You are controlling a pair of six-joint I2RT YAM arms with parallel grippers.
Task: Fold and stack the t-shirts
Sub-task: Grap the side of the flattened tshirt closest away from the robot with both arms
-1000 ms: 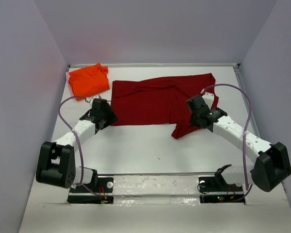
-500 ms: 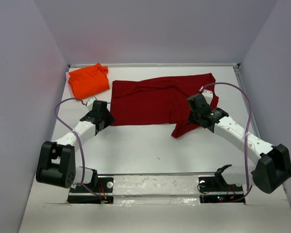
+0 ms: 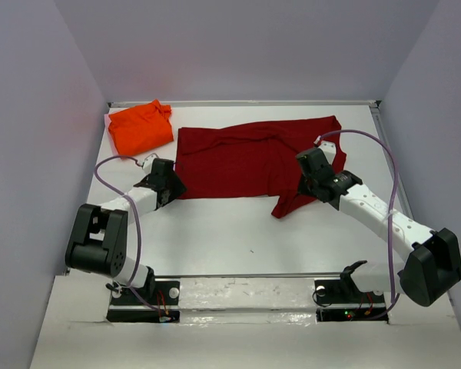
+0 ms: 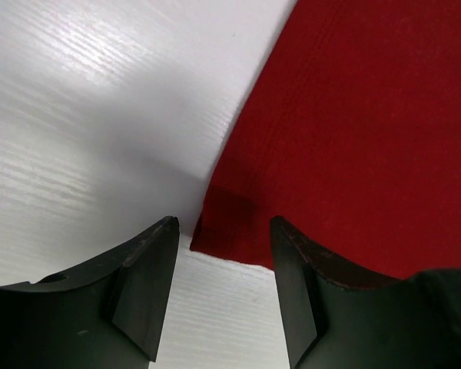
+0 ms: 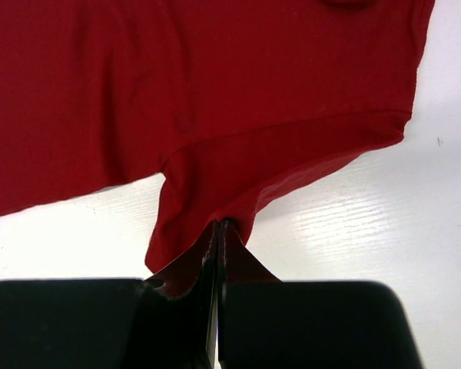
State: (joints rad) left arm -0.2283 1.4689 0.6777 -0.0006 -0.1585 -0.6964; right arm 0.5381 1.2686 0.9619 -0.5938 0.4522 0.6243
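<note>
A dark crimson red t-shirt (image 3: 246, 157) lies spread across the back middle of the table. Its near left corner (image 4: 227, 227) lies just ahead of the tips of my open left gripper (image 4: 223, 231), whose jaws hold nothing. My right gripper (image 5: 221, 224) is shut on the red t-shirt (image 5: 238, 92) at its near right sleeve, the cloth pinched between the fingertips. From above, that gripper (image 3: 303, 178) sits over the shirt's right lower part. A bright orange t-shirt (image 3: 140, 126) lies folded at the back left corner.
White table (image 3: 238, 231) with grey walls on the left, right and back. A metal rail (image 3: 246, 292) with both arm mounts runs along the near edge. Purple cables loop over both arms.
My left arm has shifted and its gripper edged closer to the red t-shirt's near left corner. The right gripper has stayed shut on the sleeve, nearly still.
</note>
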